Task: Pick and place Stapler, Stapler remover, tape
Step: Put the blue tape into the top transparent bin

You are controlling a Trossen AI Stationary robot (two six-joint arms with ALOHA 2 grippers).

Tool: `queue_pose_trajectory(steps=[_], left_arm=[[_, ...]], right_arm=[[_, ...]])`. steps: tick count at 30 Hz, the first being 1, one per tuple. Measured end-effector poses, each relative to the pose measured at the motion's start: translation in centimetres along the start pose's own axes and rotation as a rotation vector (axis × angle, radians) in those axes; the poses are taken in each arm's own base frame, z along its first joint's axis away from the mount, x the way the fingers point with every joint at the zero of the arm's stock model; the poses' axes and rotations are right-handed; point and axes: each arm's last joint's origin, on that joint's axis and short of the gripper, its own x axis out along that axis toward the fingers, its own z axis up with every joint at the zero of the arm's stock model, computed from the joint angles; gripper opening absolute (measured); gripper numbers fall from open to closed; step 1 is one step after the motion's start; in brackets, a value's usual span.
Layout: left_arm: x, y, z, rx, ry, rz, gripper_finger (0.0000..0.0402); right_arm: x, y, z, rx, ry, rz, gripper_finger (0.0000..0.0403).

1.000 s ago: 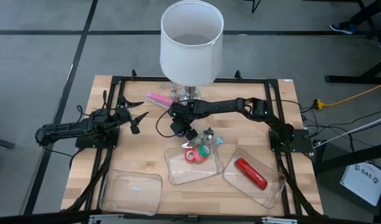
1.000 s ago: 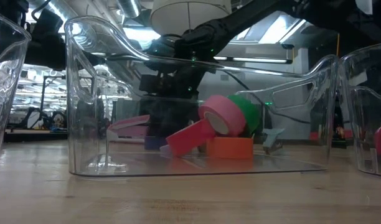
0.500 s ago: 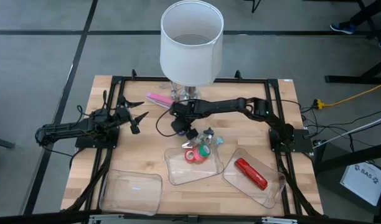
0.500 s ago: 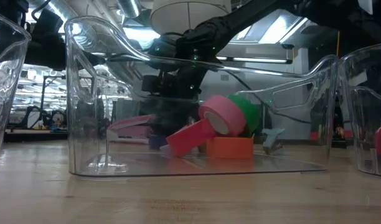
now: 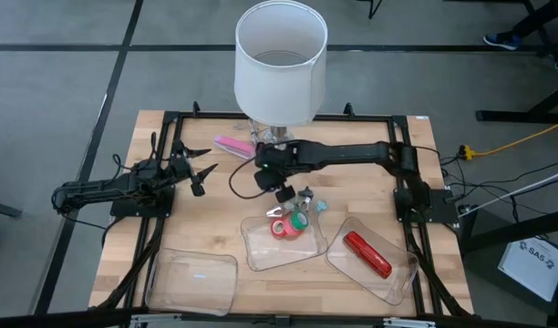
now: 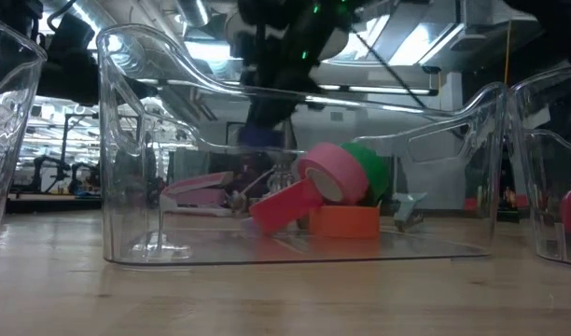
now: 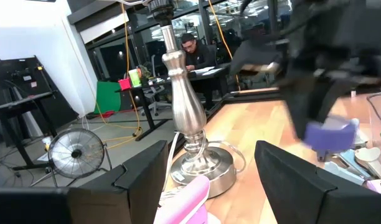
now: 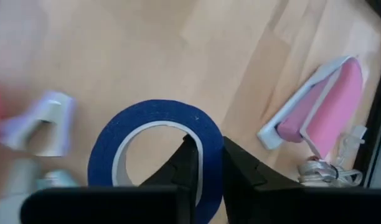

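One blue tape roll [image 8: 158,152] pinched in right gripper [image 8: 200,155]; legible label on the white box at right.

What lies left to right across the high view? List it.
left gripper → pink stapler → right gripper holding the blue tape → red stapler in its clear bin

blue tape [image 8: 156,144]; pink stapler [image 8: 324,102]; red stapler [image 5: 366,254]; white lampshade [image 5: 280,62]
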Motion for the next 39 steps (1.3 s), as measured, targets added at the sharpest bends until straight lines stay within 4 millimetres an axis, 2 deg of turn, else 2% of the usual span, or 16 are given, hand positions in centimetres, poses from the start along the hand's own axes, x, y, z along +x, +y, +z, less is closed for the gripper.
queue_pose_trajectory(steps=[6, 16, 21, 25, 31, 39], left_arm=[[0.0, 0.0, 0.0, 0.0, -0.001, 0.0, 0.0239], [0.0, 0.0, 0.0, 0.0, 0.0, 0.0, 0.0239], [0.0, 0.0, 0.0, 0.0, -0.001, 0.0, 0.0239], [0.0, 0.0, 0.0, 0.0, -0.001, 0.0, 0.0239], [0.0, 0.0, 0.0, 0.0, 0.0, 0.0, 0.0239], [0.0, 0.0, 0.0, 0.0, -0.001, 0.0, 0.0239]], right_arm=[[-3.3, 2.2, 2.0, 0.03, -0.057, 0.009, 0.005], [-4.9, 9.1, 5.8, -0.01, -0.138, 0.083, 0.0051], [-5.5, 11.7, 7.0, -0.011, -0.178, 0.108, 0.0052], [-4.2, 13.2, 6.6, 0.014, -0.163, 0.077, 0.0052], [-1.4, 14.2, 5.2, 0.057, -0.186, 0.03, 0.0052], [1.6, 14.1, 1.9, 0.161, -0.088, -0.093, 0.0052]])
